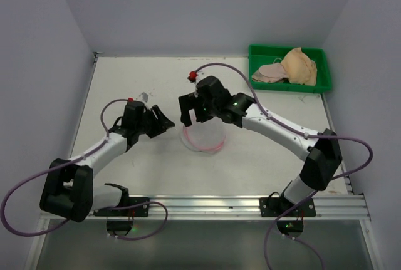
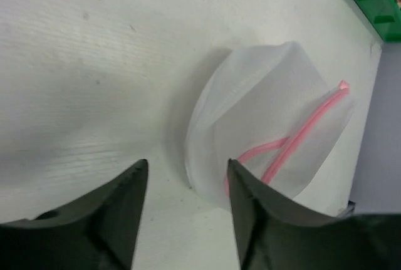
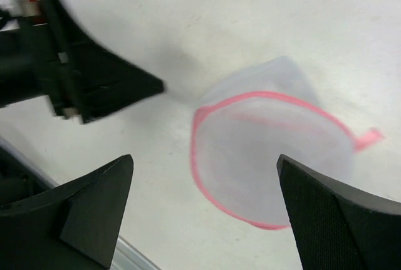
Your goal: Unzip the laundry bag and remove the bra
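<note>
The laundry bag is a white mesh pouch with pink trim, lying on the table between my two grippers. It also shows in the left wrist view and the right wrist view, and nothing shows through the mesh. My left gripper is open and empty just left of the bag; the left wrist view shows its right finger beside the bag's near edge. My right gripper is open and empty, hovering above the bag. The beige and pale pink bra lies in the green tray.
The green tray stands at the table's back right corner, and its corner shows in the left wrist view. The left gripper's fingers show in the right wrist view, close to the bag. A metal rail runs along the near edge.
</note>
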Motion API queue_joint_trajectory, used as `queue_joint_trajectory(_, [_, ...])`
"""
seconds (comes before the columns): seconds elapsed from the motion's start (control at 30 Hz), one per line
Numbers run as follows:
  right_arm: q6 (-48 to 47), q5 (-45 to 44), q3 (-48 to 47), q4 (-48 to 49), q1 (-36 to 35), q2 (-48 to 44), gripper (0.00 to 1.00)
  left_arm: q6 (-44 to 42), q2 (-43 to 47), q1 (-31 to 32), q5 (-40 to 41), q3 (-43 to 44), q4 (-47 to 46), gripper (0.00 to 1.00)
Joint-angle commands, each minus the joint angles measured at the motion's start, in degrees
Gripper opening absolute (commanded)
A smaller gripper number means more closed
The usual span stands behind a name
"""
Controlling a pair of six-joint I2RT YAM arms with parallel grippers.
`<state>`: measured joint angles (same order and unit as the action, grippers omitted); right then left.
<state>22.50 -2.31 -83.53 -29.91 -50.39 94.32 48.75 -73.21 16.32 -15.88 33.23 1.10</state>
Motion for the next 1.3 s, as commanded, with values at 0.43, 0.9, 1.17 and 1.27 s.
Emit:
queue_joint_trajectory(0.43, [-3.95, -27.92, 18.04, -0.67, 26.48, -47.36, 0.99, -26.24, 20.82, -16.14, 17.71, 33.97, 32.63, 1.00])
queue_joint_trajectory(0.9, [-8.17, -26.70, 21.91, -7.27, 26.49, -76.21, 0.99, -31.00, 33.11, -9.12, 28.44, 48.33, 45.21, 1.00])
queue_joint_trajectory(1.17, [-10.37, -24.59, 24.20, -5.60, 26.57, -82.37, 0.99, -31.79, 38.84, -7.09, 34.69, 47.28, 45.13, 1.00])
queue_joint_trajectory(1.27, [-10.72, -24.24, 24.46, -4.81, 26.48, -83.77, 0.99, -31.53, 40.25, -6.91, 34.77, 45.52, 43.99, 1.00])
